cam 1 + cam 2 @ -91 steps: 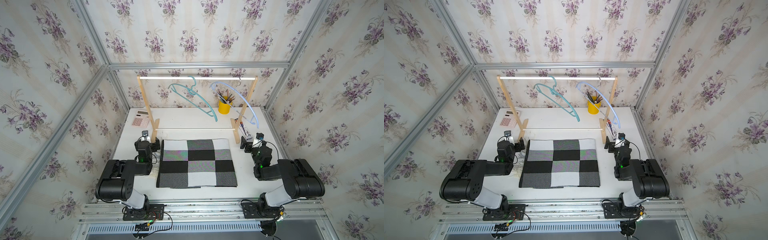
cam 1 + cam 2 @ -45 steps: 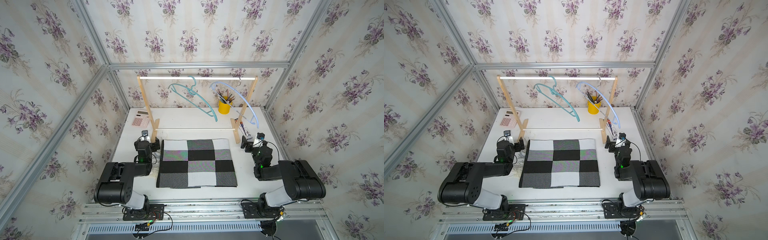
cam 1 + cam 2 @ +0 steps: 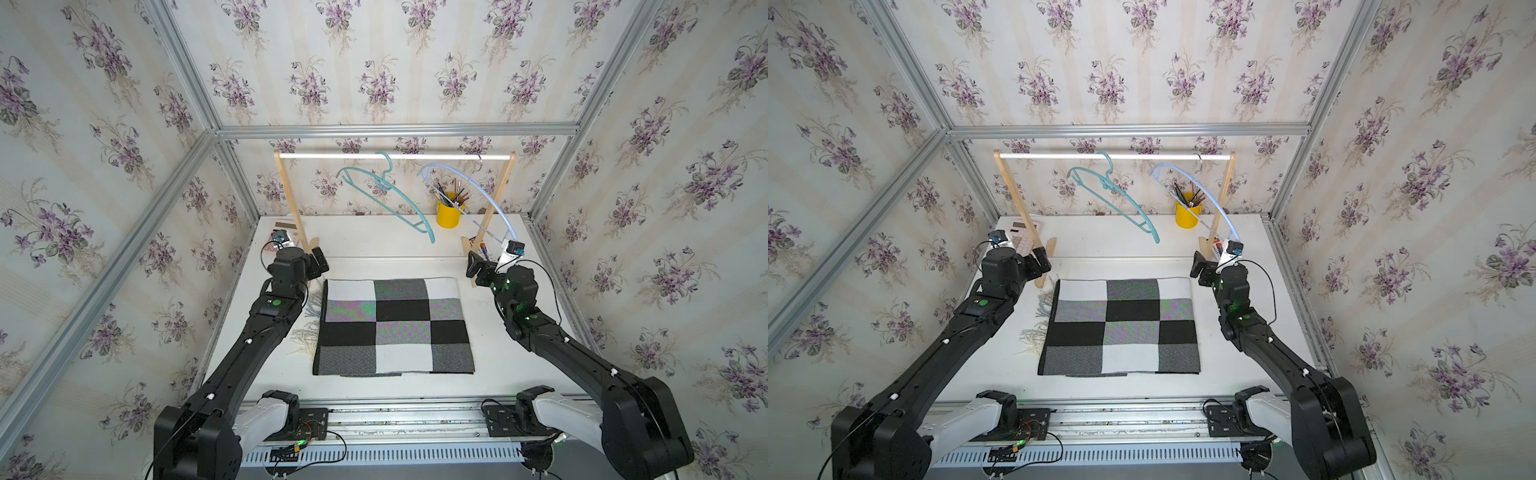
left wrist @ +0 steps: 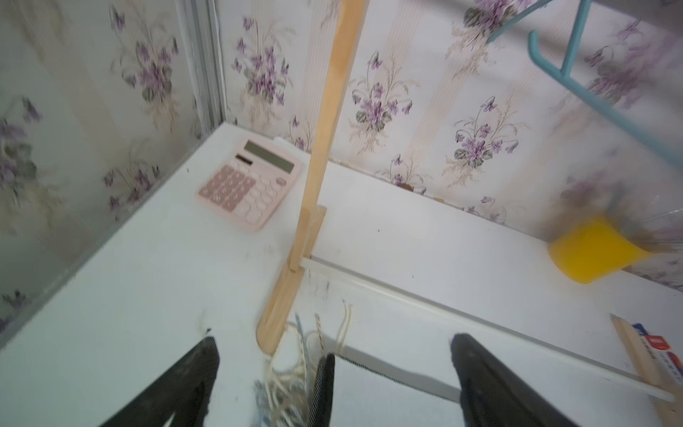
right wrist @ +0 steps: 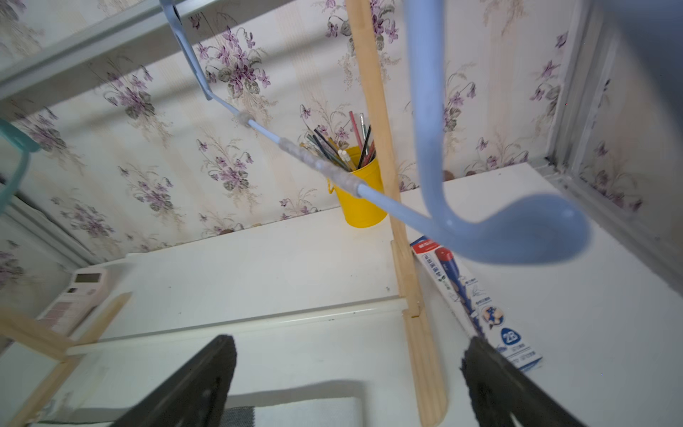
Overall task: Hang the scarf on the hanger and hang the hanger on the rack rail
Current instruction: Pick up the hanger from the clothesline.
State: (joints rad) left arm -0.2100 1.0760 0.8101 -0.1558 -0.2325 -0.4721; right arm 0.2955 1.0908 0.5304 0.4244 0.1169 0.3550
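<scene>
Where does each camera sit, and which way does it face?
Top views: high above the front edge, looking down and back at the scarf and rack; left arm and right arm show.
Left wrist: on the left arm, facing the back corner with the calculator; the open left gripper shows.
Right wrist: on the right arm, facing the blue hanger and yellow cup; the open right gripper shows.
Shared: both wrist views see calculator, cup and rack.

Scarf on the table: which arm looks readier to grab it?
Probably left: the left pincer, open, frames the scarf's fringed corner. The right pincer, also open, sees only a sliver of scarf.
</scene>
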